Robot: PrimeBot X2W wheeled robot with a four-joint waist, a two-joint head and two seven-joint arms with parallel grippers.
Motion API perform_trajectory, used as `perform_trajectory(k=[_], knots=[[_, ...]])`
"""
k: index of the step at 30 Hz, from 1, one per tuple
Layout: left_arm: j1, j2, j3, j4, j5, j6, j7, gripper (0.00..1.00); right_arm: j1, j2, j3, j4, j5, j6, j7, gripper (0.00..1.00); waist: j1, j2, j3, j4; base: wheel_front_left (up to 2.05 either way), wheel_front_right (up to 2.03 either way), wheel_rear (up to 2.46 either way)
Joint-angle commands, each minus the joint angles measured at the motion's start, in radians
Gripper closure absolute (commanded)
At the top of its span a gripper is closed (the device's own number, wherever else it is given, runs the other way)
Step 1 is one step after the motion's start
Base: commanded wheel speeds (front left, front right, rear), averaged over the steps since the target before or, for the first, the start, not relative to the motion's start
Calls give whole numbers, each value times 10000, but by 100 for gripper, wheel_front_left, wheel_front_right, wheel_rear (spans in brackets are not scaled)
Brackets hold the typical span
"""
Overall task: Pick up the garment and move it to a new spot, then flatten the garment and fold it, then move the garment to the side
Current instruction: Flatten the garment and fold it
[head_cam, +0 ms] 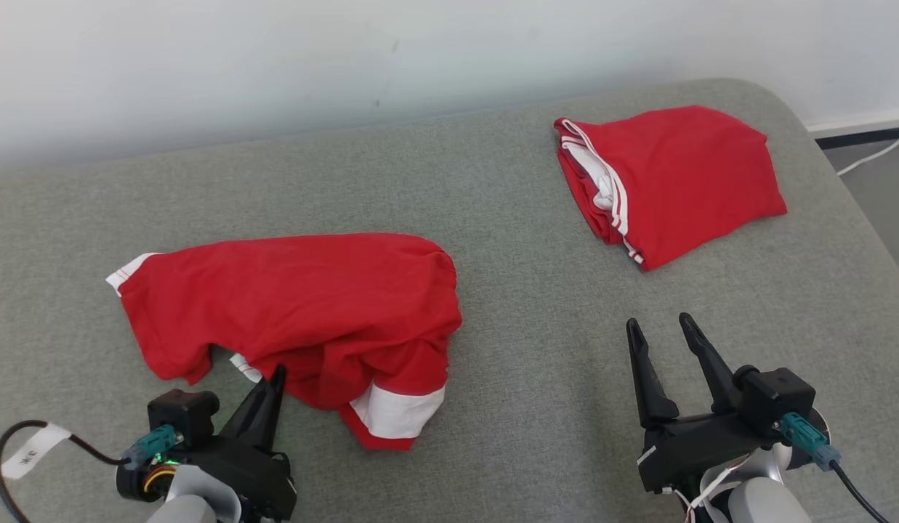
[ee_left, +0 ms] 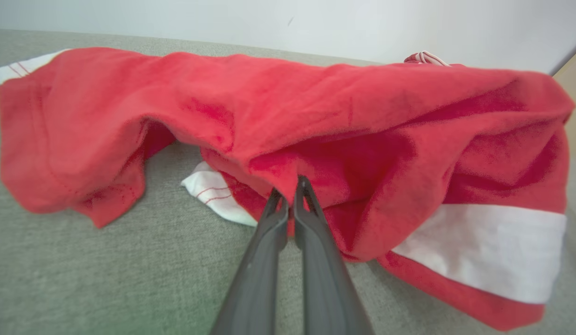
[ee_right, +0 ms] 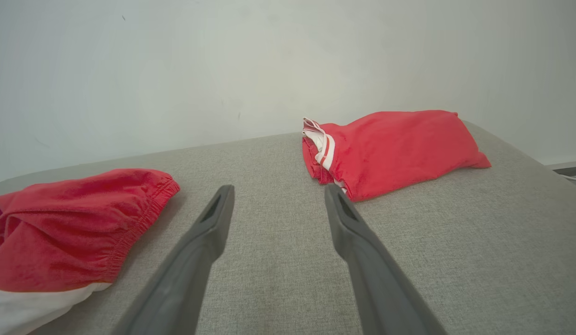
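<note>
Pickup step: left gripper [ee_left: 288, 185] clamps the near edge of the garment [head_cam: 296, 305]; right gripper [head_cam: 658, 321] gapes empty beside it; probably lift next.

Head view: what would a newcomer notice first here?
Two bright red pieces stand out on the grey cushion: a crumpled red garment with white trim at centre-left, and a folded red garment at the far right near the wall. The left gripper is pinched shut on the crumpled one's near edge, while the right gripper stands open over bare cushion.
</note>
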Motion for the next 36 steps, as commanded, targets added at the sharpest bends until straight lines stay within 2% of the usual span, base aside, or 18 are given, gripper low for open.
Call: perform_trajectory(k=[1,6,13,18,20,26,30,32,36], knots=[[-35,-5,28,6,200,-25,-52,100,46,-13,-13,0,-74,-9,-5,0,0,0,-84,93,0,0,0],[273,-51,199,-538,491,40,-50,100,179,-18,-62,16,-45,-11,11,0,0,0,-305,390,0,0,0],[912,207,198,-1934,754,435,29,100,369,54,-137,-2,-9,-11,7,0,0,0,-443,817,0,0,0],[1390,687,126,-3533,961,932,493,100,512,117,-212,22,7,-11,-67,0,0,0,-503,1198,0,0,0],[1602,1049,164,-4624,1105,1270,864,100,521,158,-238,21,-5,-11,-77,0,0,0,-500,1379,0,0,0],[1878,1561,257,-6455,1301,1831,1599,100,444,219,-262,22,-61,-11,-132,0,0,0,-371,1541,0,0,0],[1950,1617,276,-6747,1127,1878,1810,100,291,205,-169,31,-31,-11,-153,0,0,0,-188,1440,0,0,0],[1806,1771,265,-6569,1238,1827,1857,100,217,178,-136,48,-17,-9,-146,0,0,0,-79,1317,0,0,0],[1417,1691,336,-5996,1142,1676,1713,100,59,119,-155,87,-2,-11,-164,0,0,0,132,1055,0,0,0]])
